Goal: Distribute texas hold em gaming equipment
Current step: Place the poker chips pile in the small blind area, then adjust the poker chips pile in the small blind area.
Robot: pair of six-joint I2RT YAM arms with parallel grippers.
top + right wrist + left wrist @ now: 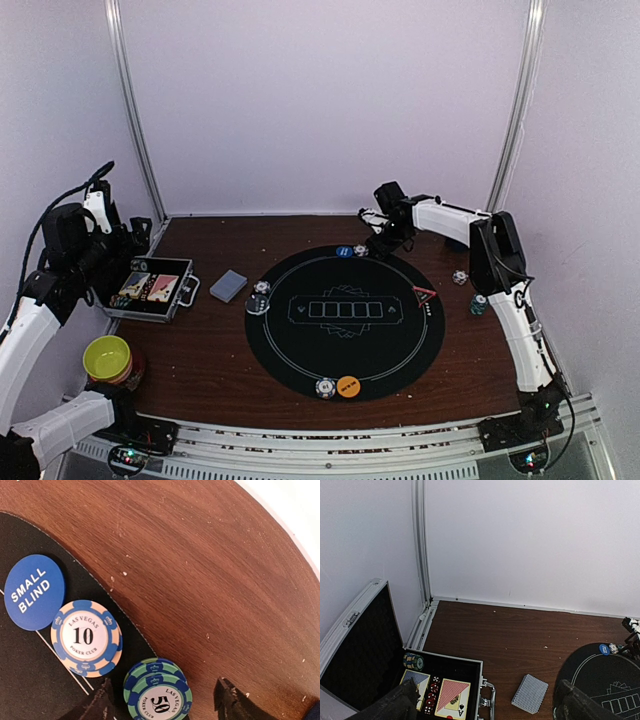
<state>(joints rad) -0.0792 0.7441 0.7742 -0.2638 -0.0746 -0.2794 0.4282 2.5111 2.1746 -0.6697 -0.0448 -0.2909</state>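
Right tool [164, 682] spread astride green chips [159, 694]; left tool [486, 686] spread; brown table [215, 355], white walls [320, 100].

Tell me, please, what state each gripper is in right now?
Left gripper: open, empty.
Right gripper: open, fingers either side of the green chip stack, not clamping it.

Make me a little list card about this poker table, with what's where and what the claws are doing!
Mat: black, round, on brown table
Blue button: says SMALL BLIND, on mat's far edge
Beside it: a 10 chip
Right claw: open, either side of green 50 chips
Left claw: open, empty, near the open case
Cards: grey-blue deck between case and mat
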